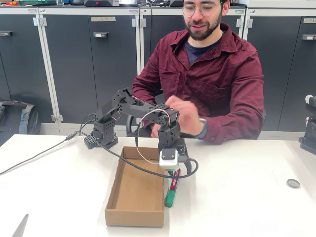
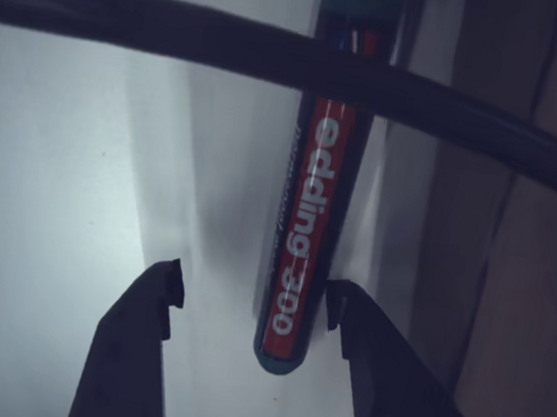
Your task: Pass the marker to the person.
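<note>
The marker (image 1: 171,190) lies flat on the white table (image 1: 237,197), green end toward the front, just right of a cardboard box. My gripper (image 1: 174,172) hangs straight down over its far end. In the wrist view the marker (image 2: 306,232), with its red-and-white label, sits between my two open fingers (image 2: 131,353), closer to the right one; my gripper (image 2: 254,291) is open, the fingers not pressing on the barrel. The person (image 1: 212,84) sits behind the table in a maroon shirt, one hand (image 1: 185,116) raised and blurred just behind my arm.
An open shallow cardboard box (image 1: 112,190) lies left of the marker, and its brown wall (image 2: 510,295) shows in the wrist view. A black cable (image 2: 276,52) loops across the gripper. A small round lid (image 1: 293,183) lies at the table's right.
</note>
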Robot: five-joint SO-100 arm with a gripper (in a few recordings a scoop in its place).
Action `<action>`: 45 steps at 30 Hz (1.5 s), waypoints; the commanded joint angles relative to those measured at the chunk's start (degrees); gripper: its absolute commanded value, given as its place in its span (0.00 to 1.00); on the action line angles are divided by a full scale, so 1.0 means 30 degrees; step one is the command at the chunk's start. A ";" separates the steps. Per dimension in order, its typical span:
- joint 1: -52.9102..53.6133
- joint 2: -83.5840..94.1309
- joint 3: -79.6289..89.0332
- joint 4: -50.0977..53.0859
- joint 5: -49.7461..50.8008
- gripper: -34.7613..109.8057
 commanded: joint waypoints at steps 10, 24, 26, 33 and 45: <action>0.0117 0.0557 0.0352 -0.1553 0.0557 0.39; 0.0381 0.1377 0.1289 -0.2930 0.2197 0.21; 0.0469 0.1523 0.1230 -0.2871 0.2109 0.21; 0.0791 0.3047 -0.0498 -0.1963 0.0117 0.21; 0.0557 0.5771 -0.2812 -0.1582 -0.2666 0.21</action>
